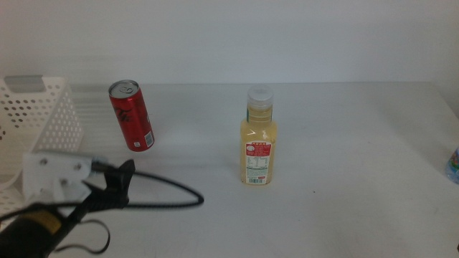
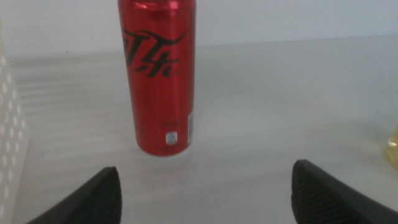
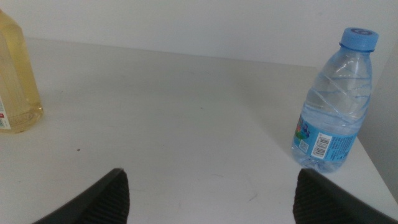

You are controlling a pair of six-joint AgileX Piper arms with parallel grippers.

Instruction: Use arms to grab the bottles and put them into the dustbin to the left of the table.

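- Our left claw [image 1: 122, 174] is low over the counter [image 1: 344, 143], coming in from the left side, with the jaws spread wide and nothing between them. In the left wrist view the red can [image 2: 158, 74] stands upright straight ahead of the open jaws, a little off to one side of their middle and not yet between them.
- Our right claw [image 3: 208, 199] waits near the right side and does not show in the middle view. Its jaws are also wide apart and hold nothing. The small clear bottle [image 3: 333, 102] with the blue cap stands near it, close to the right edge of the counter.
- The juice bottle [image 1: 259, 140] stands upright near the middle of the counter, well apart from the can.
- The dustbin [image 1: 39, 115] is at the left, near the can.
- We judge the can to be light, stiff and smooth, so it may slip or tip if we push it. We think the best hold is around the middle of its body, with the jaws on both sides.
- The clear bottle looks thin and soft, so it may give under pressure.
- Nothing stands between our left claw and the can. The wall of the dustbin is close, so we must mind it when we carry the can over.
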